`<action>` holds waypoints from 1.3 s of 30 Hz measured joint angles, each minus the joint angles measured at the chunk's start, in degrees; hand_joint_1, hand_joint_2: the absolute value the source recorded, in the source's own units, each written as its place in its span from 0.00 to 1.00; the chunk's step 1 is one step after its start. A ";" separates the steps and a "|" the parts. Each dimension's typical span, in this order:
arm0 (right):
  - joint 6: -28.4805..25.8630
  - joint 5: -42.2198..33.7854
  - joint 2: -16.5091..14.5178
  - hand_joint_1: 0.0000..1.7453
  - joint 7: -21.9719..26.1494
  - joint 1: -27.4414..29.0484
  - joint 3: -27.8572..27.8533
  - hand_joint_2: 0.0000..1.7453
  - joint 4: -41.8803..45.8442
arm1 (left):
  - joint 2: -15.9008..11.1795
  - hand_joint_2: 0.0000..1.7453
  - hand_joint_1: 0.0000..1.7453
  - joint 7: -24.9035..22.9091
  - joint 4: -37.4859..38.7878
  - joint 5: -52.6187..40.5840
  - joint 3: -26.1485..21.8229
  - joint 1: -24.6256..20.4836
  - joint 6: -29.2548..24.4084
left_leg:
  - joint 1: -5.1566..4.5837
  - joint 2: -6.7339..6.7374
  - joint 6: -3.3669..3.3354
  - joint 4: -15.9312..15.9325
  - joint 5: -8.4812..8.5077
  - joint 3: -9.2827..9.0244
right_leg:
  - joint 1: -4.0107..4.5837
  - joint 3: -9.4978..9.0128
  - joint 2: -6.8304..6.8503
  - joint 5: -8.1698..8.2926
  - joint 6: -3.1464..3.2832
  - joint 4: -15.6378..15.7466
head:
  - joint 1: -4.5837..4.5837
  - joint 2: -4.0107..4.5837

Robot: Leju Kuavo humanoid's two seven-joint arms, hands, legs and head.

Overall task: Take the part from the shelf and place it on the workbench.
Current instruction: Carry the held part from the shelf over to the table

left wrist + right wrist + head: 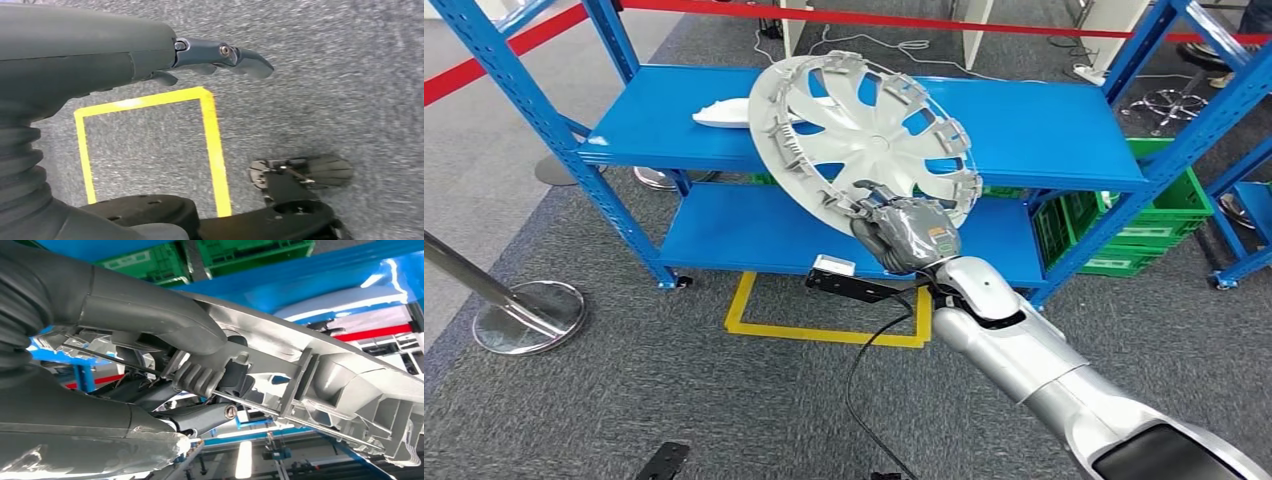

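Left hand: the left hand [220, 57] hangs over grey carpet in its wrist view; dark fingers [247, 61] reach out straight with nothing in them, lying close together.
Floor mark: a yellow tape rectangle [829, 330] lies on the carpet just in front of the shelf's lower deck; one corner of it sits under the left hand in the left wrist view.
Right arm: the silver right arm [1024, 350] comes up from the lower right corner of the head view toward the shelf.
Right hand: the right hand [904, 232] grips the lower rim of the part; in the right wrist view the thumb [150, 315] presses over the rim's inner side and the darker fingers [200, 417] wrap under it.
Part: a silver-grey wheel cover [864, 130], spoked, with clips around its rim, held tilted, inner side facing the camera. It sits in front of the front edge of the shelf's upper deck; whether it touches the deck cannot be told.
Shelf: blue steel shelf [1044, 130] with two decks.
White piece: a flat white piece [719, 113] lies on the upper deck near its left end, partly behind the wheel cover.
Crates: green crates [1169, 215] stand at the shelf's right end, low.
Post: chrome barrier post base [529, 315] on the carpet, left of the shelf.
Far: red barrier tape [924, 20] runs behind the shelf.
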State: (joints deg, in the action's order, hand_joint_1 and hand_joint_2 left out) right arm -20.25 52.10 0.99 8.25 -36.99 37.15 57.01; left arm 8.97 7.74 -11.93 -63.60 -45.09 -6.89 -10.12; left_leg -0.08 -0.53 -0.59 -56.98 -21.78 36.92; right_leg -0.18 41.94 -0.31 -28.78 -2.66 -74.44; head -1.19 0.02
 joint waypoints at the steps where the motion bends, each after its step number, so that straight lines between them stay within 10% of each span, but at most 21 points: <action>1: -0.01 -0.01 0.03 1.00 -0.01 -0.01 -0.02 1.00 0.02 | 0.01 1.00 0.00 0.00 0.00 -0.01 0.00 0.00 0.00 | -0.05 0.00 0.04 -0.02 0.60 0.67 | 0.24 -2.82 -0.02 1.30 0.43 3.05 | 0.00 0.00; 5: -0.11 0.02 0.12 1.00 0.05 -0.09 -0.22 1.00 0.54 | 0.17 1.00 0.00 0.00 0.00 -0.02 0.00 0.01 0.02 | 0.17 0.07 1.02 0.31 2.91 2.20 | 1.24 -11.59 -0.12 0.79 1.45 16.09 | -0.04 0.00; 8: -0.21 0.03 0.19 1.00 0.06 -0.12 -0.34 1.00 0.67 | 0.15 1.00 0.00 0.00 0.00 -0.02 0.00 0.15 0.04 | 0.22 -0.01 2.06 0.90 3.35 2.77 | 1.02 -10.97 -0.03 2.65 1.97 17.58 | -0.08 0.00; 13: -0.30 -0.01 0.19 1.00 0.01 0.08 -0.60 1.00 0.73 | 0.04 1.00 0.00 0.00 0.00 -0.04 0.00 0.19 0.13 | 0.53 0.08 3.56 -13.78 -6.96 6.89 | 0.45 -8.22 0.30 5.59 2.48 18.00 | 0.51 0.00; 15: -0.31 -0.02 0.19 1.00 0.02 0.16 -0.68 1.00 0.73 | 0.01 1.00 0.00 0.00 0.00 -0.04 0.00 0.15 0.15 | 0.78 0.10 3.91 -14.37 -6.10 5.26 | 0.32 -6.77 0.36 6.44 2.32 17.58 | 0.55 0.00; 17: -0.32 -0.07 0.20 1.00 0.02 0.16 -0.81 1.00 0.82 | 0.04 1.00 0.00 0.00 0.00 -0.08 0.00 -0.02 0.20 | 1.11 0.13 4.34 -7.97 -4.08 0.12 | 0.18 -5.30 0.34 7.09 1.86 16.94 | 0.59 0.00; 19: -0.37 -0.14 0.24 1.00 0.02 0.09 -1.07 1.00 1.07 | 0.12 1.00 0.00 0.00 0.00 -0.20 0.00 -0.28 0.28 | 1.15 -0.11 4.02 -2.02 -3.81 -3.70 | 0.25 -4.01 0.29 7.64 1.25 16.34 | 0.64 0.00; 23: -0.54 -0.39 0.41 1.00 0.10 0.59 -1.27 1.00 1.23 | 0.06 1.00 0.00 0.00 0.00 -0.51 0.00 -0.04 0.33 | 0.76 -0.14 1.63 -0.40 -3.10 -3.29 | -0.04 -2.79 0.26 8.55 -0.09 16.17 | 0.54 0.00; 29: -0.24 -2.34 0.60 1.00 0.67 1.03 -1.51 1.00 1.23 | -0.03 1.00 0.00 0.00 0.00 -0.62 0.00 0.06 0.33 | 0.52 0.25 0.22 -0.26 -0.88 -1.14 | -0.11 2.36 0.27 -1.51 -0.74 -0.48 | 0.21 0.00; 34: 0.69 -4.41 0.58 1.00 1.16 0.79 -2.43 1.00 1.45 | 0.05 1.00 0.00 0.02 0.00 -0.78 0.00 0.05 0.37 | 0.31 1.35 1.03 -0.30 0.43 -0.16 | 0.44 -8.51 2.45 2.37 0.27 14.52 | 0.25 0.00; 39: 1.19 -4.91 0.53 1.00 1.49 0.50 -2.83 1.00 1.70 | 0.03 1.00 0.00 0.02 0.00 -1.01 0.00 0.05 0.44 | 0.39 2.43 2.79 -1.00 0.06 0.44 | 0.55 -8.20 0.70 4.09 2.00 16.01 | 0.33 0.00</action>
State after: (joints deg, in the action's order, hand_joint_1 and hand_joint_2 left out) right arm -19.06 47.18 1.52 9.74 -36.49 34.33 58.71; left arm 9.00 7.76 -11.93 -64.61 -45.09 -6.84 -9.68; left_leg 0.30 1.89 2.20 -57.97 -21.71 37.35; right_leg 0.38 33.74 0.39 -24.69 -0.65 -58.43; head -0.86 0.02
